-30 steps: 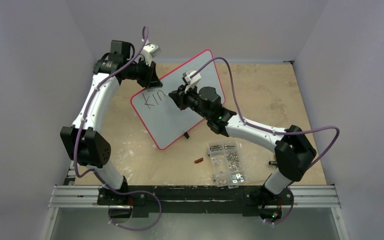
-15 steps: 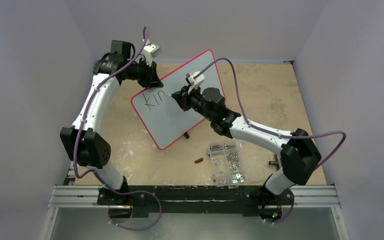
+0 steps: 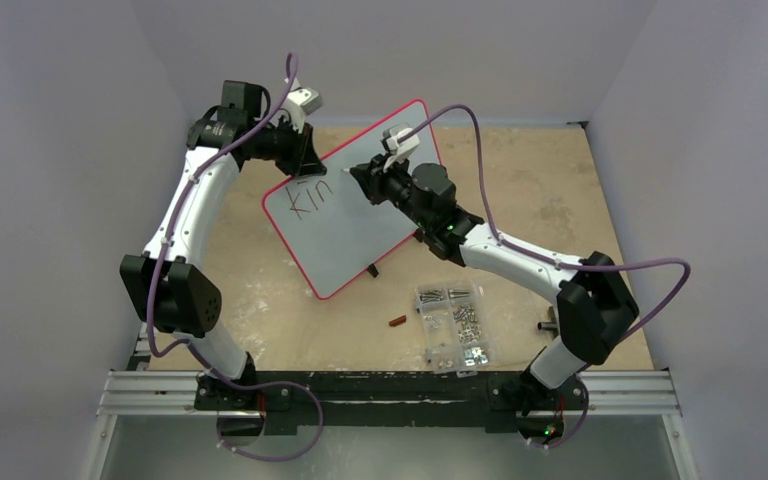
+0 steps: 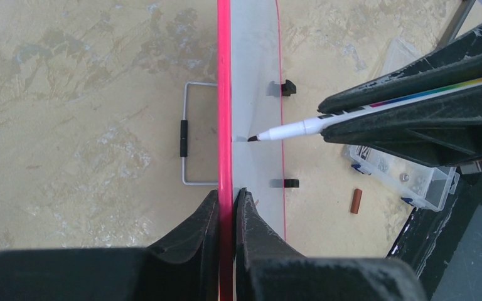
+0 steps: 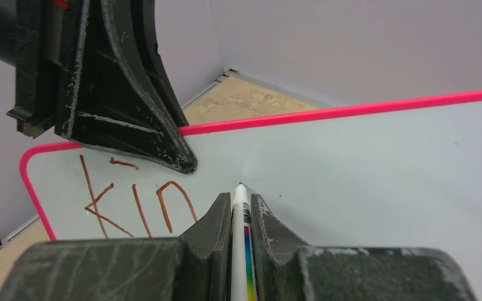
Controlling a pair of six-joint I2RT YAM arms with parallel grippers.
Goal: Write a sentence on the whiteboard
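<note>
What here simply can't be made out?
Top view: parts in the screw box and the brown bit beside it are too small to name.
Right wrist view: the right gripper hides most of the marker and the whiteboard below the writing.
Either wrist view: whether the marker tip touches the whiteboard is unclear.

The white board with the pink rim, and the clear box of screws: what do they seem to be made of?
White board with pink rim: smooth, slightly glossy writing face that takes marker strokes, probably a coated sheet; the rim looks like plastic. Clear compartmented box: transparent hard plastic, since the screws show through its walls.
</note>
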